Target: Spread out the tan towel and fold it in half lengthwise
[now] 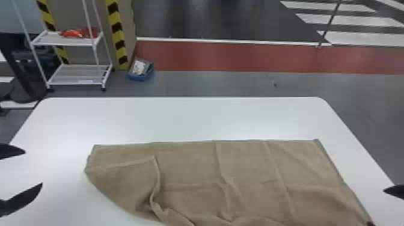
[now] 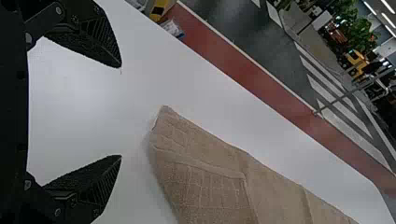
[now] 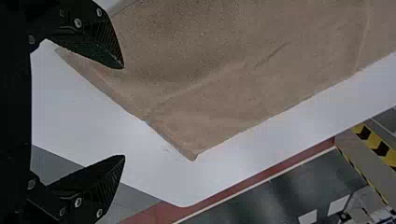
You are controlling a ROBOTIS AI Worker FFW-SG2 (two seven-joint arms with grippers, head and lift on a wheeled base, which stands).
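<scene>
The tan towel [image 1: 246,168] lies across the near half of the table, mostly flat with creases. Its left end has a turned-over, rumpled part with a raised ridge, and its near edge runs out of the head view. Off the towel's left end stands my left gripper [image 1: 33,167], open and holding nothing. My right gripper [image 1: 377,207] is open by the towel's near right side. In the left wrist view, the towel's left end [image 2: 205,182] lies beyond my left gripper [image 2: 120,112]. In the right wrist view, one finger of my right gripper [image 3: 123,112] overlaps the towel [image 3: 233,88].
Bare white tabletop [image 1: 186,117] extends behind the towel and to its left. Past the table's far edge, a white wire shelf [image 1: 79,73] and a blue box [image 1: 141,70] stand on the floor, near a post with yellow and black stripes [image 1: 117,36].
</scene>
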